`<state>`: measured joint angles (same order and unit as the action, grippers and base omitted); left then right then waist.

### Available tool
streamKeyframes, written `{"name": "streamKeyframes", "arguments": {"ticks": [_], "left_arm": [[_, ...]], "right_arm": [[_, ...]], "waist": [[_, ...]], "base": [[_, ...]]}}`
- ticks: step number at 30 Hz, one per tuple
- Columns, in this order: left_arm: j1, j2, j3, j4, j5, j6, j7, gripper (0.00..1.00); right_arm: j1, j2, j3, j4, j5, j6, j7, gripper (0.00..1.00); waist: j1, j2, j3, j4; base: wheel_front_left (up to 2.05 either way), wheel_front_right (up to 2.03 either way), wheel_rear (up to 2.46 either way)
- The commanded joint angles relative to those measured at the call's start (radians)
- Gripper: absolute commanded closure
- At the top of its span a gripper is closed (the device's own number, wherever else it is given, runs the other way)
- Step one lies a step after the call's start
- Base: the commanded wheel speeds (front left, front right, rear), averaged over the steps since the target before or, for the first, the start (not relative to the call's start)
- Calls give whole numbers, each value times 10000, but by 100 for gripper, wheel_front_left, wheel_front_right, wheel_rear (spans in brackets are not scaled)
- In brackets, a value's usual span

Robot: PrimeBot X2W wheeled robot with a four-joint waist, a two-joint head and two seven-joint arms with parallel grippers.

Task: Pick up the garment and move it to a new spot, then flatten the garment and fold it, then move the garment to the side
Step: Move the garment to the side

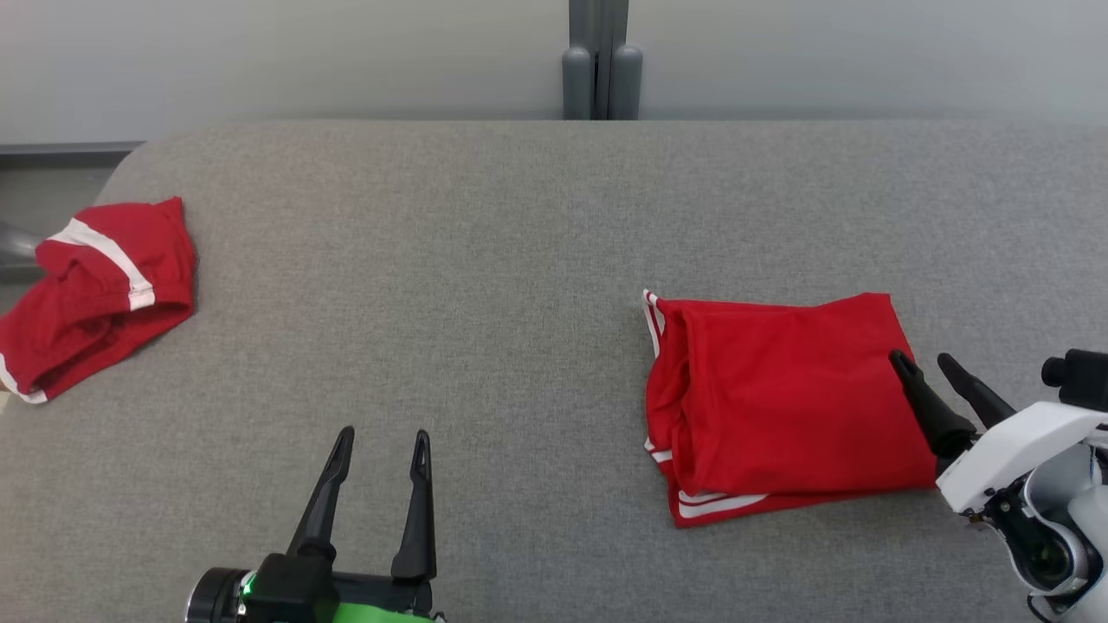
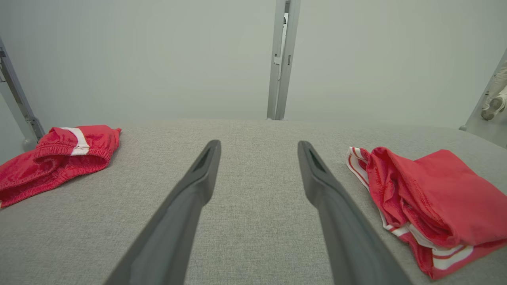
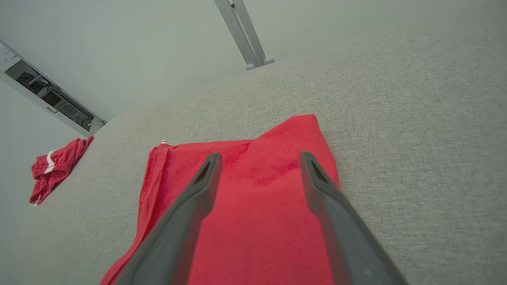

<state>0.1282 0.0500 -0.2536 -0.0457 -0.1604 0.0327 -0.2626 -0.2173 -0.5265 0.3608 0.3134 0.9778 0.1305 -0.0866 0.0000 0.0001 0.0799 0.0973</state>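
A red garment with white stripes (image 1: pixel 779 402) lies folded into a rough rectangle on the right half of the grey table (image 1: pixel 485 260); it also appears in the left wrist view (image 2: pixel 431 206) and the right wrist view (image 3: pixel 253 206). My right gripper (image 1: pixel 922 362) is open, its fingers (image 3: pixel 198 198) hovering over the fold's right edge with nothing between them. My left gripper (image 1: pixel 384 438) is open near the table's front left, well apart from the folded garment, over bare cloth (image 2: pixel 257 198).
A second red garment with a white stripe (image 1: pixel 86 290) lies crumpled at the table's far left edge, also seen as a red heap (image 2: pixel 59 154) and a small bundle (image 3: pixel 55 168). A grey post (image 1: pixel 602 61) stands behind the table. A person's foot (image 2: pixel 493 105) shows far right.
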Motion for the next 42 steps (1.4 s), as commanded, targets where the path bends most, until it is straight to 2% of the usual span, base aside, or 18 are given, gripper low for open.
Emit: {"name": "streamKeyframes", "arguments": {"ticks": [1,5,10,15,18,19,20,21,22,23,33,38,42], "left_arm": [[-264,14,-9,4,50,-78,-28,0],[-604,14,-137,-72,17,-145,-28,0],[-937,14,-181,-128,-6,-179,-28,0],[-1120,14,-182,-21,160,-224,-28,0],[-1213,14,-192,-3,175,-192,-28,0],[-1249,14,-201,-13,164,-174,-28,0],[-1290,14,-226,-22,166,-172,-28,0],[-1311,14,-243,-13,178,-190,-28,0],[-1323,14,-262,7,186,-206,-28,0],[-1346,14,-276,22,184,-223,-28,0],[-1875,14,-385,-342,121,-389,-29,0],[-2329,14,-549,-691,410,-459,-28,0],[-2654,14,-551,-963,696,-521,-28,0]], "right_arm": [[-205,-221,122,-83,472,3,319,0],[-488,-881,274,-52,1550,3,1181,0],[-709,-1588,365,163,1980,3,1594,0],[-807,-1786,613,258,2140,3,1853,0],[-844,-1726,828,256,2254,3,1978,35],[-894,-1725,865,272,2271,3,1971,34],[-950,-1752,942,286,2278,3,1980,50],[-980,-1778,995,290,2276,3,1969,53],[-1005,-1814,1057,277,2261,3,1925,87],[-1028,-1857,1114,253,2224,3,1902,100],[-2376,-2722,1144,223,1431,0,1135,100],[-3595,-3077,997,730,738,-2,807,100],[-4690,-3270,541,1634,-148,-4,328,100]], "waist": [[0,-1,625,-50],[0,-1,1164,17],[0,-1,1634,87],[0,-1,1846,83],[0,-1,1984,66],[0,-1,2028,58],[0,-1,2084,54],[0,-1,2121,52],[0,-1,2169,48],[0,-1,2216,44],[0,-1,3219,-156],[0,-1,3958,-341],[0,-1,4592,-504]], "base": [[0,0,0],[0,0,0],[0,0,0],[0,0,0],[0,0,0],[0,0,0],[0,0,0],[0,0,0],[0,0,0],[0,0,0],[0,0,0],[0,0,0],[0,0,0]]}}
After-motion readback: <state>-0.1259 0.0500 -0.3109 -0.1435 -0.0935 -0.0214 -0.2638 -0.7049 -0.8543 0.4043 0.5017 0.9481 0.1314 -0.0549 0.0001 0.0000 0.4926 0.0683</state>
